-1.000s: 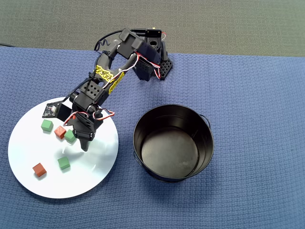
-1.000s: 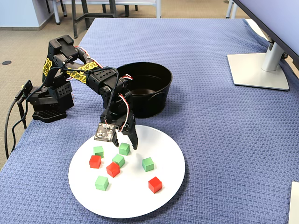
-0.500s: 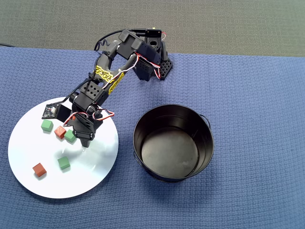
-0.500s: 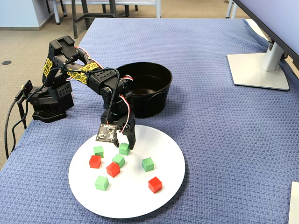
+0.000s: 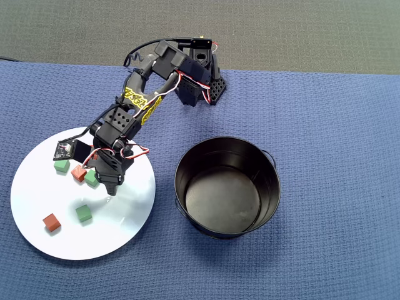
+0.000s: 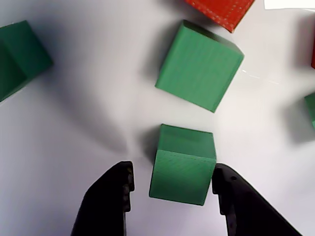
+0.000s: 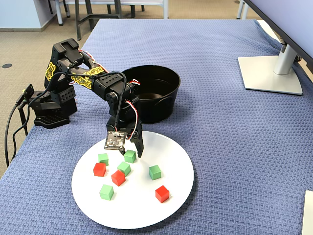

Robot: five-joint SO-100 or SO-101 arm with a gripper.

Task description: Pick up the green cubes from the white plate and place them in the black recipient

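The white plate (image 5: 125, 231) lies on the blue cloth, left of the black bucket (image 5: 270, 187) in the overhead view. Several green cubes lie on the plate (image 7: 137, 210). My gripper (image 6: 173, 172) is low over the plate (image 6: 74, 123), open, with one green cube (image 6: 183, 169) between its jaws. The right finger (image 6: 236, 196) is at the cube's side; a gap remains at the left finger (image 6: 115, 196). In the fixed view this cube (image 7: 129, 156) sits under the gripper (image 7: 133, 149). In the overhead view the gripper (image 5: 111, 185) hides it. Other green cubes (image 6: 199, 66) (image 6: 19, 59) lie just ahead.
Red-orange cubes (image 7: 118, 177) (image 7: 162, 194) (image 7: 100, 169) lie among the green ones. The bucket (image 7: 166, 105) stands just behind the plate and looks empty. The arm's base (image 7: 49, 107) is at the left table edge. A monitor stand (image 7: 271, 73) is at the far right.
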